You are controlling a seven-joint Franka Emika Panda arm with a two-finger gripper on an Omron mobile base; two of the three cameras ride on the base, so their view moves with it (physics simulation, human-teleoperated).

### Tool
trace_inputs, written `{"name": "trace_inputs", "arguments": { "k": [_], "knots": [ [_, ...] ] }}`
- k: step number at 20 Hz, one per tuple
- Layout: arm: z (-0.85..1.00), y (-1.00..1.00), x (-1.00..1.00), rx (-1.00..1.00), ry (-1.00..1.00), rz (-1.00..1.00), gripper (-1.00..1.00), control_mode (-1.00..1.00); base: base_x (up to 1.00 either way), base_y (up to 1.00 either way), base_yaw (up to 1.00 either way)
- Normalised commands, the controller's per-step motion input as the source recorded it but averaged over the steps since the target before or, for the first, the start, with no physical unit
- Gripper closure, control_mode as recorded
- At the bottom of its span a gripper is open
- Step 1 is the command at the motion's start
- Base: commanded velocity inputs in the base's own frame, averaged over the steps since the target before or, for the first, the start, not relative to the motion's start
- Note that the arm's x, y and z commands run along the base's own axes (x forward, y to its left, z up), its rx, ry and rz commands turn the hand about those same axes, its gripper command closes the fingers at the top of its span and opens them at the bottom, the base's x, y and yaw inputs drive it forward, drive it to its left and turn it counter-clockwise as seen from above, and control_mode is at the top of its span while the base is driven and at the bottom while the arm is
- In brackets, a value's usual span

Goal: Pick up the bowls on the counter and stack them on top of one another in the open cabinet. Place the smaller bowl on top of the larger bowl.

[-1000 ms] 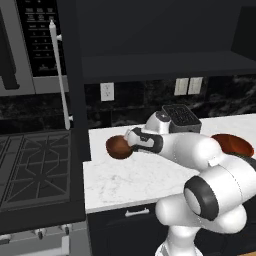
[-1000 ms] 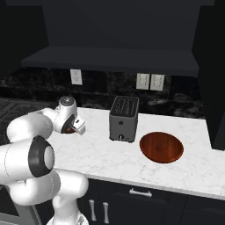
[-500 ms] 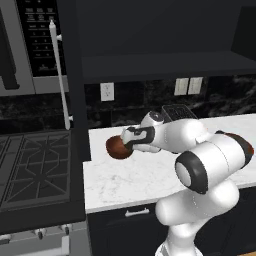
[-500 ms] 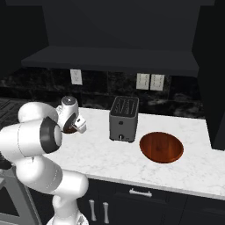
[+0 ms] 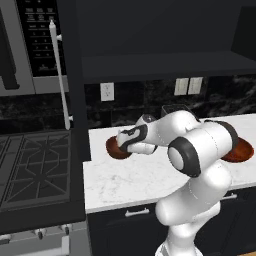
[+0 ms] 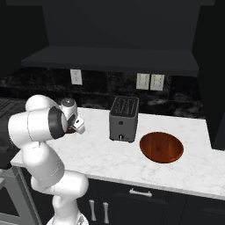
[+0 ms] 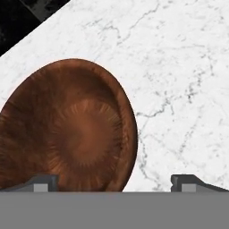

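The smaller bowl, deep and dark brown, stands on the white marble counter near its left end. My gripper hangs open just above it, with the bowl's near rim between the two fingertips. In the left base view the gripper sits right over the smaller bowl. The larger bowl, wide and reddish, lies on the counter to the right of the toaster. The open cabinet's dark shelf runs above the counter, bare.
A steel toaster stands mid-counter between the two bowls. The black gas stovetop lies left of the counter, with the microwave and its long handle above it. Wall outlets dot the dark backsplash.
The hand has crept a little leftward and lower over the smaller bowl while the elbow swung up and away from the camera. Both bowls stay where they were.
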Motion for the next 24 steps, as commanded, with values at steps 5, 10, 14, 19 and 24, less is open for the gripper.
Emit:
{"name": "trace_inputs", "arguments": {
  "k": [5,10,14,19,24],
  "knots": [
    [-0.29,0.11,0.16,0.0,0.0,0.0,-1.0,-1.0,0.0,0.0,0.0],
    [-0.2,0.09,0.21,0.0,0.01,0.0,1.0,-1.0,0.0,0.0,0.0],
    [-0.06,0.03,0.03,0.0,0.01,0.0,1.0,-1.0,0.0,0.0,0.0],
    [-0.03,0.0,-0.01,0.0,0.06,0.0,1.0,-1.0,0.0,0.0,0.0],
    [0.14,0.0,-0.48,0.0,-0.07,-0.04,1.0,-1.0,0.0,0.0,0.0]
  ]
}}
